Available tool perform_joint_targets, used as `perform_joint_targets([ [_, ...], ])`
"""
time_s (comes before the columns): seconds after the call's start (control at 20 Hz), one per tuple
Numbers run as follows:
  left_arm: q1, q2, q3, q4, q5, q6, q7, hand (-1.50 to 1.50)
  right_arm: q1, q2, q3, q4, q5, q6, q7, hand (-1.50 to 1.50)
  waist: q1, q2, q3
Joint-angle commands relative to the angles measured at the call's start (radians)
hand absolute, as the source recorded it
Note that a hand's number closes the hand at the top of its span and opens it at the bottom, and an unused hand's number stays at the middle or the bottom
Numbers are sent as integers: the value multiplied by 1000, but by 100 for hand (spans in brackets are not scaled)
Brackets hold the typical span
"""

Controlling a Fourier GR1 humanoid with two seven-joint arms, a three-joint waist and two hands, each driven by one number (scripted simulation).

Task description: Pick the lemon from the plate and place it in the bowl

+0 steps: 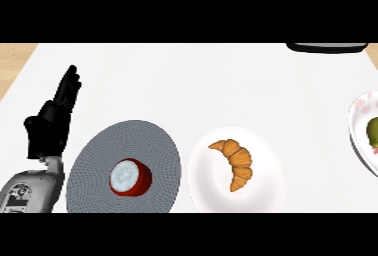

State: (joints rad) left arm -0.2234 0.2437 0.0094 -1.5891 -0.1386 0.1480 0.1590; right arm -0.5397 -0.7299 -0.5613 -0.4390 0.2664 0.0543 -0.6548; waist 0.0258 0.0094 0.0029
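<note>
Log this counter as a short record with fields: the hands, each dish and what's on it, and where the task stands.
left hand: open, fingers up, resting at the view's left
right hand: not in view
grey plate: holds a small red round item with a white top
white dish: holds a croissant
flowered plate: at the right edge, holds the yellow-green lemon, partly cut off
task state: lemon not yet picked

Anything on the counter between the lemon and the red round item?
Yes: a white plate with a croissant lies between the lemon, at the right edge, and the red round item on the grey plate.
</note>
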Motion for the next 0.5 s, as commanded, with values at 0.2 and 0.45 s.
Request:
perform_joint_targets([
  [0.2, 7, 17, 31, -18, 4, -16, 7, 0, 56, -170, -96, 155, -103, 246, -95, -150, -13, -3, 0],
  [0.45, -7, 5, 21, -32, -12, -11, 32, 0, 155, -230, -145, 175, -177, 442, -168, -150, -30, -8, -1],
])
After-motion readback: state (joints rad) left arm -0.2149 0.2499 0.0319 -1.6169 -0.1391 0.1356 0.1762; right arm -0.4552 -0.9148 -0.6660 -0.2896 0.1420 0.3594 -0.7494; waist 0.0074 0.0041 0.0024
